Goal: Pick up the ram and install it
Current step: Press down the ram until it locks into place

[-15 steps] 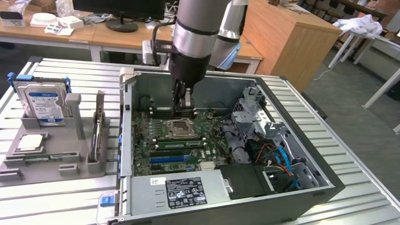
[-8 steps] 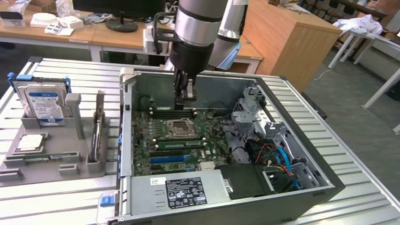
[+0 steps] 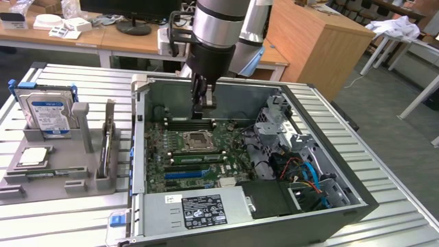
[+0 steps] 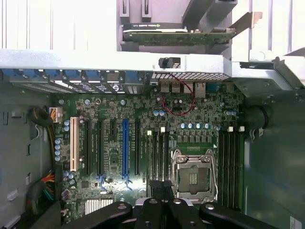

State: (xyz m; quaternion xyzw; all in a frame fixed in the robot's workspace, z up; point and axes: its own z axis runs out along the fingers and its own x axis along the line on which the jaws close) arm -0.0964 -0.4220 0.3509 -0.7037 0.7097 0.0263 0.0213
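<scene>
The arm [image 3: 219, 31] reaches down from the top centre of the exterior view into the open computer case [image 3: 357, 200]. The gripper [image 3: 204, 114] hangs over the motherboard [image 3: 161, 149], in the upper middle of the board, just above the processor socket [image 3: 199, 139] as this view shows it. Its fingers [image 3: 209, 98] are together. Nothing is pinched between them; in the wrist view the gripper [image 4: 162, 210] sits at the bottom centre, and a small dark part shows just ahead of the tips, but it is not clear what it is.

The ram [image 3: 195, 158] shows as a long green stick in the middle of the board, sitting in the slots between the socket and the blue slot [image 3: 185, 175]. It is apart from the gripper, with the socket between them.

In the wrist view the socket [image 4: 193, 174] is at the lower right of centre, the blue slot [image 4: 125, 148] stands left of centre, and black memory slots [image 4: 228, 167] run at the right of the socket.

At the exterior view's left, a grey tray [image 3: 82, 180] on the table holds a hard drive [image 3: 48, 116] standing upright.
</scene>
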